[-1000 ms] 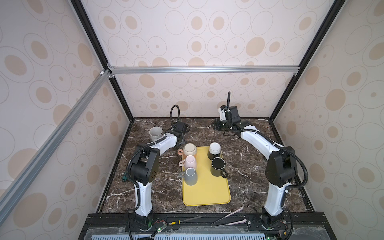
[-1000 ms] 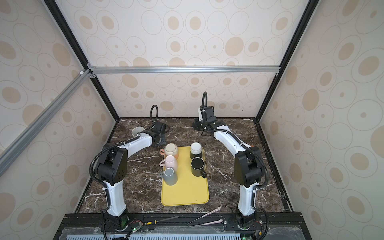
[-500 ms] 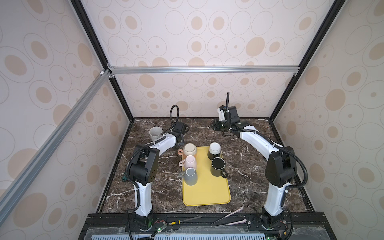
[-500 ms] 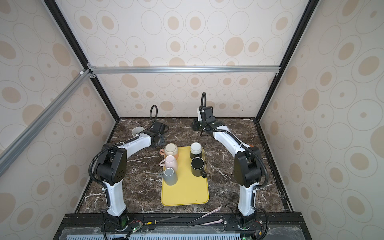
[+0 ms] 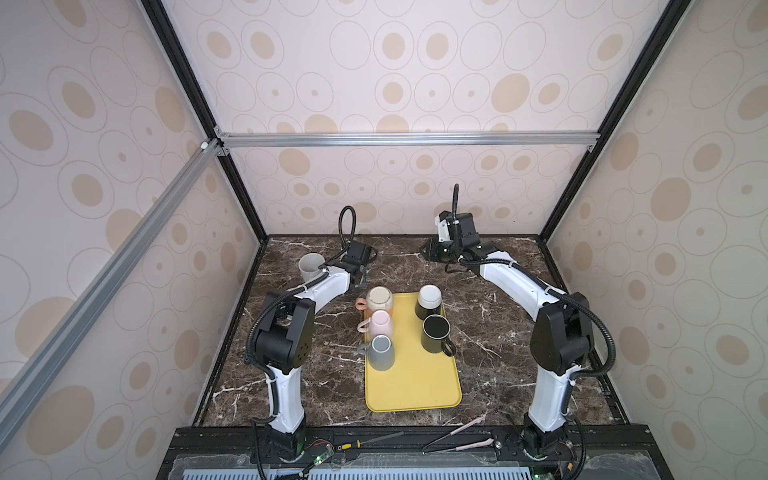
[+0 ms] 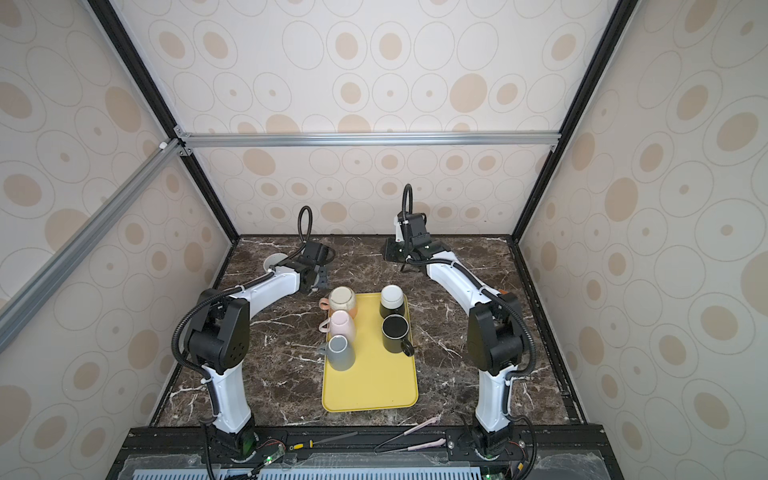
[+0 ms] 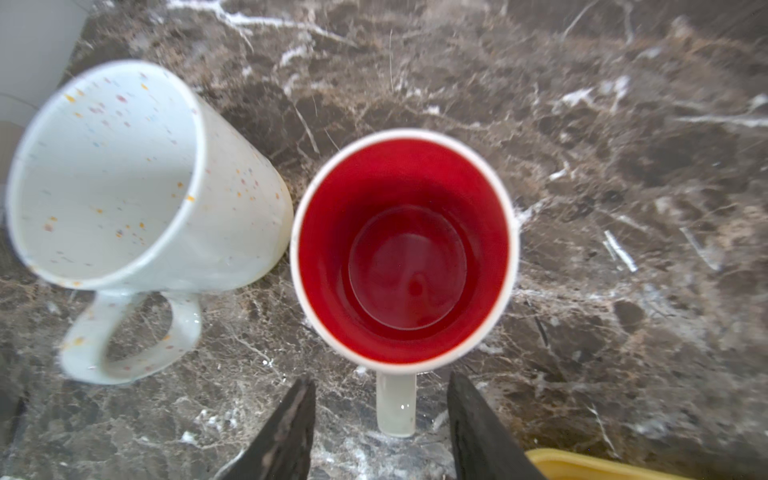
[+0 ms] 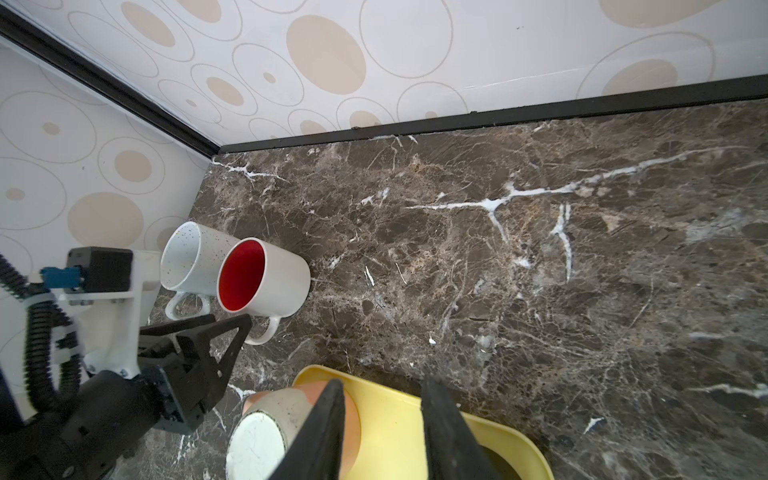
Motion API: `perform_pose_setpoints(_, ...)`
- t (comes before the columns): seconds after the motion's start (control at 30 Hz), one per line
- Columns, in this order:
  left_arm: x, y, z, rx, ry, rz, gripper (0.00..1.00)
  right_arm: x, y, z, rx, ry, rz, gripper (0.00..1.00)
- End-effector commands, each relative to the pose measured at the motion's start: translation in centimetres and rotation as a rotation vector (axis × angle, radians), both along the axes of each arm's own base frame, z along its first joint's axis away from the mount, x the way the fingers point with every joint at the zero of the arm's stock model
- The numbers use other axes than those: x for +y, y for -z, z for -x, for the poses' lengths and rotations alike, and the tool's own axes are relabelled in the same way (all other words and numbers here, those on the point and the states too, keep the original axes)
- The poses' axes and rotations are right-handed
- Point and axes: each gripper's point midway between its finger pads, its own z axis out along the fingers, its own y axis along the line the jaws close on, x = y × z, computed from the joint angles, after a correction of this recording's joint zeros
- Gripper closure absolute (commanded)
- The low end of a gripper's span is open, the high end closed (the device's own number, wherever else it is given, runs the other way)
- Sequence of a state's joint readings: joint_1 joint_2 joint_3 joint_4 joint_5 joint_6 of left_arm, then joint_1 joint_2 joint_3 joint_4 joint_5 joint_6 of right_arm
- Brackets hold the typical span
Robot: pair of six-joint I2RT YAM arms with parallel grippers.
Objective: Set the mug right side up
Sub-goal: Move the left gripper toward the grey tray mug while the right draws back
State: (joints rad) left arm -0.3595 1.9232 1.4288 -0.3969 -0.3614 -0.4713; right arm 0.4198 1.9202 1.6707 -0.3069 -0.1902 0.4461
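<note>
Left wrist view: red mug is seen upright at frame centre, mouth toward camera. Handle is flanked at lower centre by left gripper's parted jaws, unclamped.

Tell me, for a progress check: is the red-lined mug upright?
Upright: the red-lined mug stands on its base, mouth facing up, red bottom visible.

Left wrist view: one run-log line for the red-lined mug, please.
red-lined mug: upright on table | left gripper: open astride handle | right gripper: open, empty
</note>
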Motion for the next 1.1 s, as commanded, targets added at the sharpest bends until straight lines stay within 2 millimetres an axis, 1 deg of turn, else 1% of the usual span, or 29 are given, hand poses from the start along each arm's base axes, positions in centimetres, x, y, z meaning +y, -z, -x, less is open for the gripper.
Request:
perform_pose_setpoints(0.0,0.3,-4.8,0.0,-0.095,0.028,-0.012,0.43,-0.1,-1.3,0.9,-0.019,-0.006,0.000,0.66)
perform_pose_setpoints(0.03,0.3,-5.6,0.4,-0.115,0.044,-0.012,0.43,-0.2,-1.7,1.0,-0.023,-0.009,0.002,0.66)
perform_pose_setpoints(0.1,0.0,-7.7,1.5,-0.185,0.101,-0.006,0.41,-0.4,-2.6,1.5,-0.033,-0.018,0.014,0.66)
perform_pose_setpoints(0.13,-0.2,-9.1,2.4,-0.245,0.136,0.000,0.38,-0.7,-3.2,1.8,-0.039,-0.023,0.024,0.65)
perform_pose_setpoints(0.17,-0.5,-10.8,3.6,-0.322,0.166,0.018,0.35,-0.8,-3.8,2.3,-0.050,-0.037,0.031,0.65)
perform_pose_setpoints(0.2,-0.9,-12.2,4.8,-0.389,0.203,0.051,0.27,-0.7,-4.3,2.9,-0.060,-0.062,0.035,0.64)
perform_pose_setpoints(0.23,-1.8,-13.6,6.5,-0.450,0.274,0.105,0.22,-0.5,-4.8,3.7,-0.073,-0.103,0.040,0.62)
perform_pose_setpoints(0.27,-2.8,-14.5,8.4,-0.481,0.344,0.164,0.18,-0.3,-5.1,4.7,-0.085,-0.155,0.046,0.62)
perform_pose_setpoints(0.33,-4.6,-15.9,11.5,-0.482,0.475,0.265,0.17,0.0,-5.6,7.0,-0.108,-0.239,0.062,0.60)
perform_pose_setpoints(0.37,-5.5,-16.1,13.0,-0.459,0.539,0.301,0.16,0.0,-5.8,8.0,-0.127,-0.261,0.069,0.59)
perform_pose_setpoints(0.43,-6.9,-16.2,15.3,-0.443,0.613,0.347,0.17,0.2,-6.6,9.6,-0.197,-0.287,0.086,0.58)
perform_pose_setpoints(0.5,-7.7,-15.8,17.0,-0.416,0.649,0.353,0.18,0.9,-7.3,11.7,-0.283,-0.364,0.125,0.52)
perform_pose_setpoints(0.53,-7.9,-15.3,17.8,-0.385,0.667,0.340,0.18,1.2,-7.4,12.7,-0.319,-0.400,0.163,0.48)
perform_pose_setpoints(0.6,-7.4,-14.2,18.6,-0.329,0.654,0.273,0.20,1.4,-7.4,14.2,-0.351,-0.451,0.231,0.46)
perform_pose_setpoints(0.63,-6.6,-13.5,18.7,-0.306,0.624,0.218,0.22,1.3,-7.3,14.6,-0.351,-0.461,0.251,0.46)
perform_pose_setpoints(0.7,-5.1,-12.6,18.9,-0.301,0.582,0.094,0.26,1.1,-6.9,15.3,-0.346,-0.479,0.268,0.46)
perform_pose_setpoints(0.77,-4.7,-12.2,19.5,-0.323,0.628,0.004,0.26,0.6,-6.4,15.6,-0.346,-0.484,0.288,0.46)
perform_pose_setpoints(0.83,-4.8,-12.6,20.4,-0.395,0.716,-0.073,0.26,0.3,-5.9,16.0,-0.349,-0.494,0.305,0.46)
perform_pose_setpoints(0.9,-5.5,-13.2,21.9,-0.507,0.866,-0.151,0.24,0.0,-5.4,16.3,-0.335,-0.491,0.318,0.46)
perform_pose_setpoints(0.97,-5.3,-14.5,22.9,-0.663,0.908,-0.191,0.20,-0.2,-5.0,16.5,-0.325,-0.493,0.320,0.46)
perform_pose_setpoints(1.0,-5.0,-14.7,23.0,-0.701,0.906,-0.214,0.19,-0.2,-4.9,16.5,-0.325,-0.490,0.321,0.46)
perform_pose_setpoints(1.03,-4.7,-14.2,22.9,-0.701,0.908,-0.251,0.19,-0.3,-4.8,16.5,-0.329,-0.484,0.325,0.46)
perform_pose_setpoints(1.07,-4.4,-13.0,22.5,-0.662,0.913,-0.302,0.18,-0.4,-4.6,16.4,-0.331,-0.478,0.332,0.46)
